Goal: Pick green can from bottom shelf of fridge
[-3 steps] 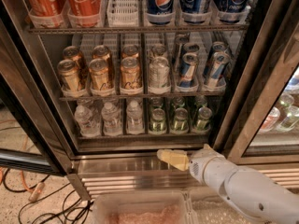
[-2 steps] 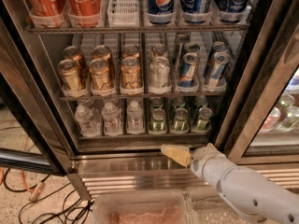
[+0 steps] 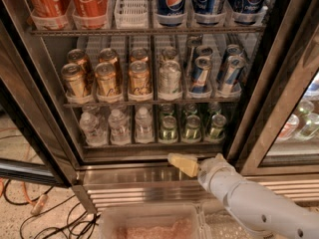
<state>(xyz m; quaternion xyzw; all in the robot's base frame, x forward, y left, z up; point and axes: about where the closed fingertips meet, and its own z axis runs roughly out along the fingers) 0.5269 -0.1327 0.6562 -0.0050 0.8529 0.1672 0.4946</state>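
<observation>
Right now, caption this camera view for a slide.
Gripper at the fridge sill, below the bottom shelf of green cans and water bottles.

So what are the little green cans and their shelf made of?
The green cans look like shiny metal, probably aluminium, with glinting silvery tops. The bottom shelf looks like grey metal wire. The gripper hangs just below it, by the steel sill.

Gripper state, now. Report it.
Gripper: open or closed cannot be told; no can in it. It is at the sill of the fridge, just below the bottom shelf, short of the green cans.
</observation>
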